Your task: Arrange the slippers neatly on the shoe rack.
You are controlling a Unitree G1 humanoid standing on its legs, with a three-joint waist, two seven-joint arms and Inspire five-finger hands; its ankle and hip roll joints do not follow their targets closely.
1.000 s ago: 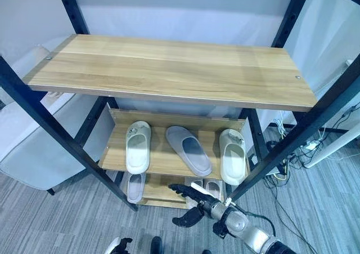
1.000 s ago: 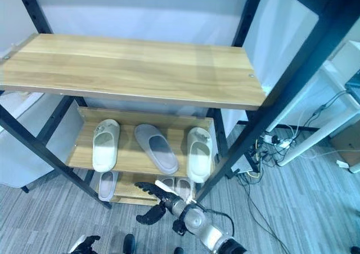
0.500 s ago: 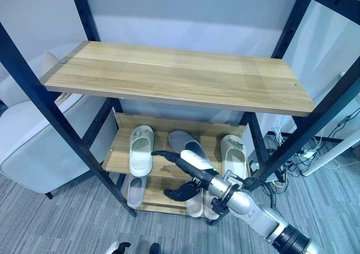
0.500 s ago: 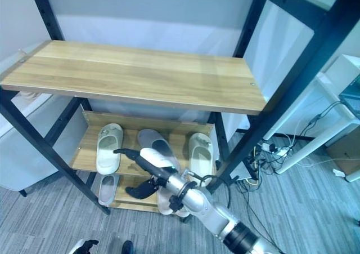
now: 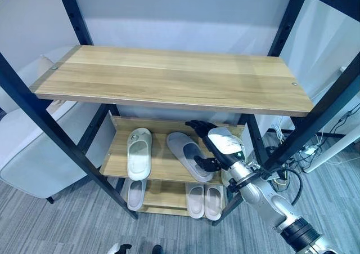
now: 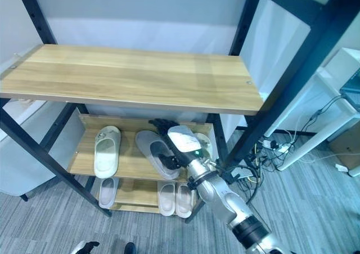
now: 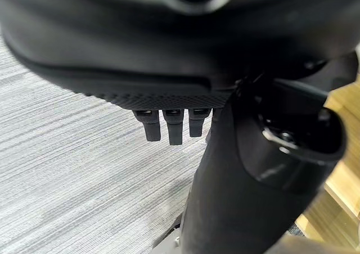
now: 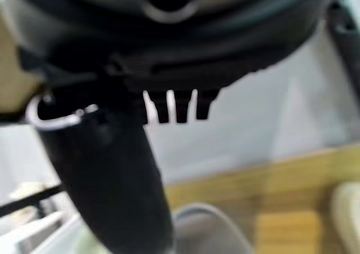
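1. The grey slipper [image 5: 189, 155] lies on the middle shelf [image 5: 161, 167] of the shoe rack [image 5: 169, 79], turned at an angle, so it does not line up with the white slipper [image 5: 138, 152] to its left, which lies straight.
2. The right hand [image 5: 216, 147] is above the grey slipper's right side with the fingers stretched out and holding nothing. I judge it is placed there to turn or push this slipper straight.
3. Another white slipper [image 6: 203, 146] is partly hidden behind this hand, at the right end of the same shelf.
4. On the lowest shelf, a pair [image 5: 204, 200] stands neatly side by side, and one slipper [image 5: 134, 193] lies alone on the left.
5. The left hand [image 7: 174, 124] hangs over the grey floor [image 7: 67, 169], fingers relaxed and empty.
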